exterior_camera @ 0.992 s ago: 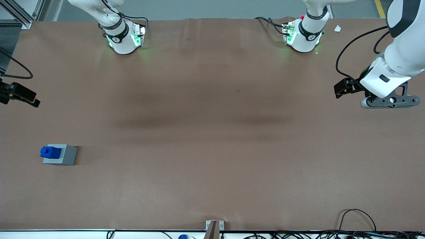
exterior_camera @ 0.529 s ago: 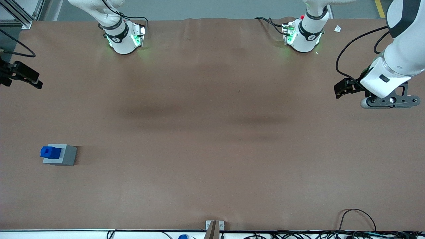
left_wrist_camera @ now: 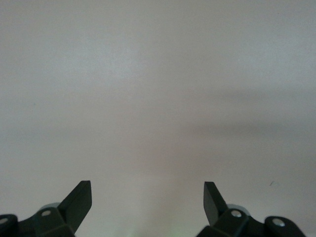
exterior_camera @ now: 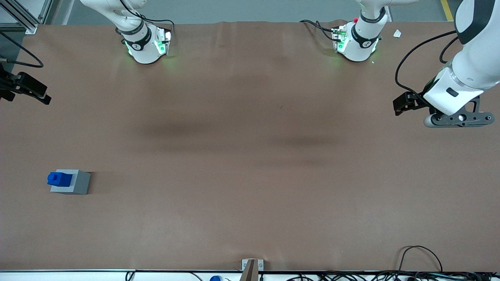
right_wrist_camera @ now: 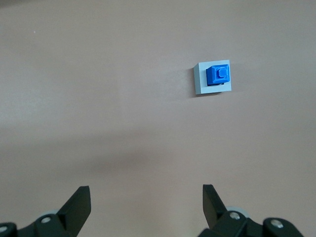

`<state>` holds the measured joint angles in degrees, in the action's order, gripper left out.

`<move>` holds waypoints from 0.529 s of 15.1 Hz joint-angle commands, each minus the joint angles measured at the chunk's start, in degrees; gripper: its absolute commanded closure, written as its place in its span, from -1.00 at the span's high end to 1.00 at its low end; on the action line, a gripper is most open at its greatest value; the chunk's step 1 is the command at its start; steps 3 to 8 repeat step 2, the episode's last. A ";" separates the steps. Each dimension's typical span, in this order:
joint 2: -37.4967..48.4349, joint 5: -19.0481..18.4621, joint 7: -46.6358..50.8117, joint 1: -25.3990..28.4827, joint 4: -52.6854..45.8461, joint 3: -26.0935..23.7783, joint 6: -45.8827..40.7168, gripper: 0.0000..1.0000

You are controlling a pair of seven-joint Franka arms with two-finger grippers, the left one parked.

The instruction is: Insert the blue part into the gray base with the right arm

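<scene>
We see the blue part already seated in the gray base, near the tabletop edge at the working arm's end. Our right arm's hand hangs well apart from it, above that same edge, fingers spread wide and holding nothing. We judge the main risk to be a shallow seating: the blue part stands proud, so any nudge could tip it out.

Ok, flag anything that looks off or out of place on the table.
Nothing stands out. The blue part sits in the gray base, level as far as I can tell, toward the working arm's end of the table. The gripper is open, high above the table and well clear of both.
</scene>
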<state>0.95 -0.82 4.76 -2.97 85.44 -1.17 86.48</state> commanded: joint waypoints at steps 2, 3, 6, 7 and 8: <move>1.43 -0.32 -0.01 -1.33 1.22 -1.11 0.44 1.00; 1.43 -0.32 -0.01 -1.33 1.22 -1.11 0.44 1.00; 1.43 -0.32 -0.01 -1.33 1.22 -1.11 0.44 1.00; 1.43 -0.32 -0.01 -1.33 1.22 -1.11 0.44 1.00; 1.43 -0.32 -0.01 -1.33 1.22 -1.11 0.44 1.00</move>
